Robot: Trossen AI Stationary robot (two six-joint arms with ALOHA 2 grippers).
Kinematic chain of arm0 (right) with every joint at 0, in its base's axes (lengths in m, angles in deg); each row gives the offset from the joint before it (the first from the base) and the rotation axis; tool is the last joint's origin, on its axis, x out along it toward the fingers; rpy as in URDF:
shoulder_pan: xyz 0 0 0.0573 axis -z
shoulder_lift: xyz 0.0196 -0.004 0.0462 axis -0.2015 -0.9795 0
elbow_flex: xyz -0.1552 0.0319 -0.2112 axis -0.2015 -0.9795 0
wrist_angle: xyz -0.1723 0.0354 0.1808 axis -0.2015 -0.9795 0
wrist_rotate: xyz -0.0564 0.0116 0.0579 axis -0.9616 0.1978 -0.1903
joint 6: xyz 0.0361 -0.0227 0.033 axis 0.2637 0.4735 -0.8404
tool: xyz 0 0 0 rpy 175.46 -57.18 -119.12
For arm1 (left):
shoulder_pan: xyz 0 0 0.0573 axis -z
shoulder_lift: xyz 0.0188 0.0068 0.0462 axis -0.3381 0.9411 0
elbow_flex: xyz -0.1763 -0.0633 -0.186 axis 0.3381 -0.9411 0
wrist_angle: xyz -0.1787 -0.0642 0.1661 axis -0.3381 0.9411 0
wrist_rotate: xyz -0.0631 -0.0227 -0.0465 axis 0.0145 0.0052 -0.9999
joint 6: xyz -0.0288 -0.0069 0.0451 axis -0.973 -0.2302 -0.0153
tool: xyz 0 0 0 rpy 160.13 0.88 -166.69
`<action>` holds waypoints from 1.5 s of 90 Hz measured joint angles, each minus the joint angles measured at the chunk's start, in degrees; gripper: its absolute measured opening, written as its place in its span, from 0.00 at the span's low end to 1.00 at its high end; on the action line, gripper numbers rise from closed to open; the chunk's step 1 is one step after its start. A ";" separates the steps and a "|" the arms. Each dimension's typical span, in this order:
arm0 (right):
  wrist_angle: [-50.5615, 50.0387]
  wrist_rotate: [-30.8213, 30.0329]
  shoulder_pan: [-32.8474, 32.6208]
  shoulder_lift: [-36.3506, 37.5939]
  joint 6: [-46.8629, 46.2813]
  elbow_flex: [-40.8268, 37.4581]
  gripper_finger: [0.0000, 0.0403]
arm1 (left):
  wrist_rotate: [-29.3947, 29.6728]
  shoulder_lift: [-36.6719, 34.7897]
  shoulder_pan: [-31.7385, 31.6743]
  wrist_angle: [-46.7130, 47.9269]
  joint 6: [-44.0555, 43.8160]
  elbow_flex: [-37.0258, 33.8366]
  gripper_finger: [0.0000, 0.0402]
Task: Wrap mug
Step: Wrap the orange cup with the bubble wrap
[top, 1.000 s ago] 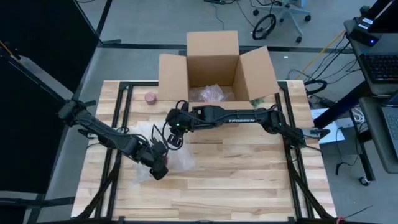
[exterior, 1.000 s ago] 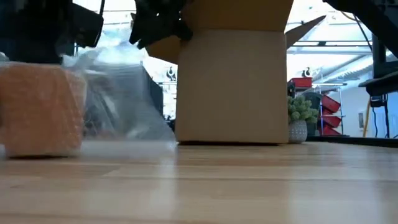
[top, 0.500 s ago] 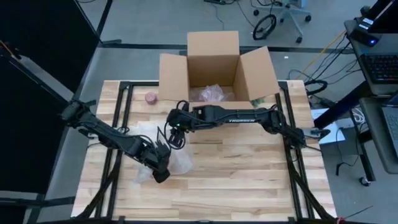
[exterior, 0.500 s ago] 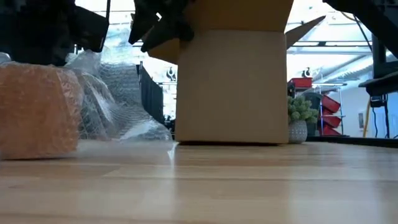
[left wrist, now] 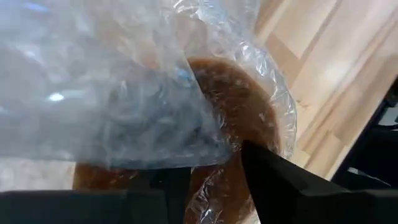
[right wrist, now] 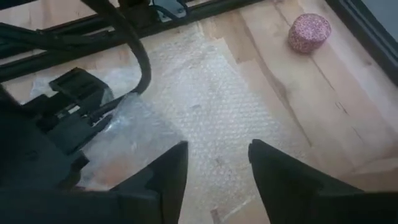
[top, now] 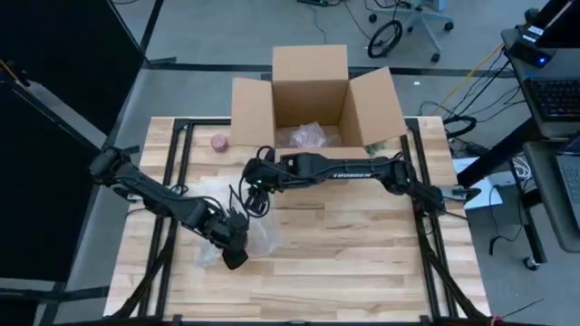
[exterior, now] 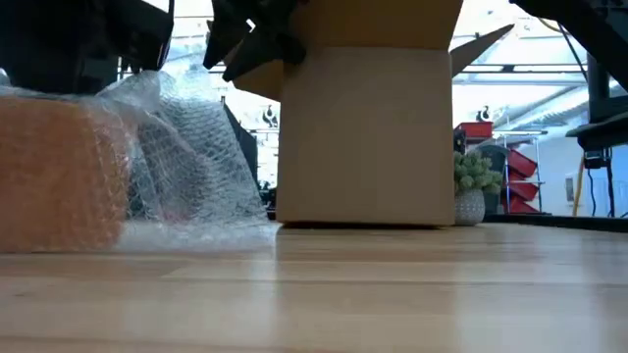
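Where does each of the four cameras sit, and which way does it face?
High view: overhead, looking down on table, both arms, cardboard box.
Low view: tabletop height, facing box and bubble wrap.
Left wrist: left tool against wrapped brown mug.
Right wrist: right tool open above bubble wrap.
Shared: the wrap.

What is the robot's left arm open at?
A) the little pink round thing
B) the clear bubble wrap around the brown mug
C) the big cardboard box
B: the left gripper is open at the clear bubble wrap draped over the brown mug.
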 joint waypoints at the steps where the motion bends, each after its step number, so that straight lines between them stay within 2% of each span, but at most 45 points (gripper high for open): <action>1: -0.05 0.00 0.00 0.00 0.01 0.00 0.40 | 0.02 -0.01 -0.01 0.45 0.01 0.24 0.33; 17: -0.25 0.00 0.00 0.00 0.56 0.00 0.40 | 2.67 -0.20 -0.02 7.56 1.29 4.00 0.33; 50: -0.24 0.14 0.13 1.31 3.63 -0.04 0.40 | 5.41 -1.20 -0.02 13.91 1.99 7.49 0.33; 62: 0.13 3.05 -0.22 2.55 3.47 -0.07 0.40 | 7.21 -2.62 -0.02 16.01 1.96 7.56 0.33; 87: 0.73 3.49 -0.90 6.64 6.28 0.04 0.40 | 9.51 -3.74 -0.03 17.96 2.74 7.62 0.33; 99: 0.32 7.30 -1.50 6.76 6.18 0.04 0.40 | 11.84 -3.90 -0.15 19.43 3.26 7.62 0.33; 111: -0.62 7.85 -3.23 6.75 6.68 0.04 0.40 | 14.26 -6.13 -0.30 23.25 3.18 7.62 0.33; 135: 2.36 8.79 -7.04 4.66 9.92 0.04 0.40 | 14.37 -13.29 -1.29 26.54 3.02 8.81 0.33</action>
